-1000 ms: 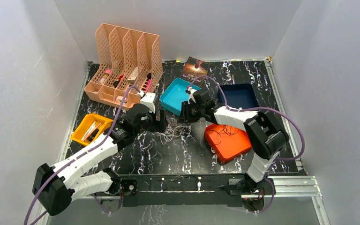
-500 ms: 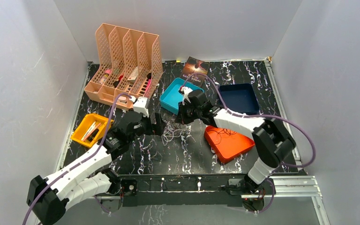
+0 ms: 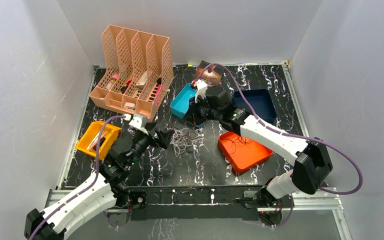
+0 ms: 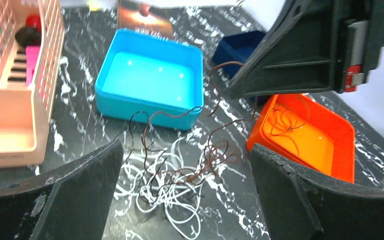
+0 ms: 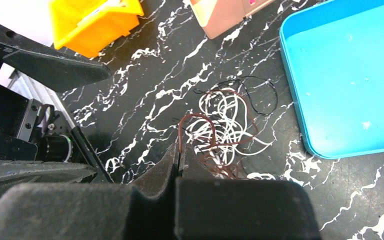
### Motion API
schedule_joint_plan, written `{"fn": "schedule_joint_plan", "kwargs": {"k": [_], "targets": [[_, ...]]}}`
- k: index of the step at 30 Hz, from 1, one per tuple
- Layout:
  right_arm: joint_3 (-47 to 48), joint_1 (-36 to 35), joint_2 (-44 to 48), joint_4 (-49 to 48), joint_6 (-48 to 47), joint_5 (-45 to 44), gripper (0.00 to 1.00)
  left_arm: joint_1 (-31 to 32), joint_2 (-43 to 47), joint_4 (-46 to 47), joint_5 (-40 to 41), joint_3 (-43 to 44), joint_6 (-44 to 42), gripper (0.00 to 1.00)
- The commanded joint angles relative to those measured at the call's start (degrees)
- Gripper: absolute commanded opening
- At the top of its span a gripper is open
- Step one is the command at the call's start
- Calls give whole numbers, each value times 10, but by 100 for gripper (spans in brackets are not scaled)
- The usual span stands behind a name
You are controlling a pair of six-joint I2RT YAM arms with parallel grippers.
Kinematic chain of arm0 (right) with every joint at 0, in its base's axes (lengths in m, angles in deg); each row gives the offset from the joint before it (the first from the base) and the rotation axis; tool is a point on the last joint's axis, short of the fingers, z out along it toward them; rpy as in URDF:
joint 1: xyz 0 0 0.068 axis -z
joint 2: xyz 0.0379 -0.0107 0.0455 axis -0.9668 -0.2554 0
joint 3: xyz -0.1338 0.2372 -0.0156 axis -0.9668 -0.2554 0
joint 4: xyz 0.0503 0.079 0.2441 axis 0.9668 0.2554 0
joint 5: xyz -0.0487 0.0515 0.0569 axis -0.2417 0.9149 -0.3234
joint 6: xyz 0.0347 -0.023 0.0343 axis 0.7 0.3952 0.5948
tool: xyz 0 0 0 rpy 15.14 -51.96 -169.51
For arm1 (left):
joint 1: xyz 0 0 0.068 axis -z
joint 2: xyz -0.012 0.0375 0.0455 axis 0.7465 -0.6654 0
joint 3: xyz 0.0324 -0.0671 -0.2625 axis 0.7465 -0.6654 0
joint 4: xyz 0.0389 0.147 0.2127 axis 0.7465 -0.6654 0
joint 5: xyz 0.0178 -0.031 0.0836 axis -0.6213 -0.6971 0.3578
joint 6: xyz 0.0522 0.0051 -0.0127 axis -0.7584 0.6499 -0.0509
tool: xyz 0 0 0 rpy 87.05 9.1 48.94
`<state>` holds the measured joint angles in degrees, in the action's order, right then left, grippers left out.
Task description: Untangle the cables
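Observation:
The cables (image 3: pixel 182 139) lie in a loose tangle of thin white and dark brown loops on the black marbled table, also seen in the left wrist view (image 4: pixel 170 175) and the right wrist view (image 5: pixel 225 120). My right gripper (image 3: pixel 195 120) (image 5: pixel 179 150) is shut on one brown cable (image 5: pixel 179 134), which rises out of the tangle (image 4: pixel 214 95) toward it. My left gripper (image 3: pixel 166 136) (image 4: pixel 185 150) stands wide open on the near-left side of the tangle, holding nothing. Another brown cable (image 3: pixel 240 141) (image 4: pixel 285 117) lies coiled in the orange tray (image 3: pixel 250 159).
A teal tray (image 3: pixel 182 102) (image 4: pixel 150 72) sits just behind the tangle, with a navy tray (image 3: pixel 254 102) to its right. A peach file rack (image 3: pixel 130 70) stands at the back left, a yellow bin (image 3: pixel 97 137) at the left, a book (image 3: pixel 209 72) against the back wall.
My right gripper has shut on the brown cable and drawn back toward the teal tray with it. My left arm has risen a little with its jaws opened wide.

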<state>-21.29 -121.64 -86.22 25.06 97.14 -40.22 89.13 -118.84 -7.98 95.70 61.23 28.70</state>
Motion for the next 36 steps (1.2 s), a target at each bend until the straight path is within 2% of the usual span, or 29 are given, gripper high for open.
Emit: {"fn": "schedule_joint_plan", "kwargs": {"k": [1, 6, 10, 15, 23, 33, 36], "targets": [[49, -5, 33, 6, 7, 17, 0, -2, 32, 108, -60, -20, -51, 98], [83, -4, 34, 18, 36, 15, 0, -2, 29, 177, -135, -32, -91, 98], [102, -5, 25, 26, 60, 20, 0, -2, -17, 193, -170, -13, -128, 98], [113, -6, 17, 22, 80, 34, 0, -2, -75, 264, -197, -9, -142, 98], [128, -9, 5, 22, 95, 64, 0, -2, -147, 346, -183, -4, -167, 98], [140, -19, 5, 26, 109, 86, 0, -1, -210, 386, -163, 24, -213, 98], [146, -22, 8, 25, 113, 92, 0, -2, -237, 390, -176, 35, -206, 94]]}}
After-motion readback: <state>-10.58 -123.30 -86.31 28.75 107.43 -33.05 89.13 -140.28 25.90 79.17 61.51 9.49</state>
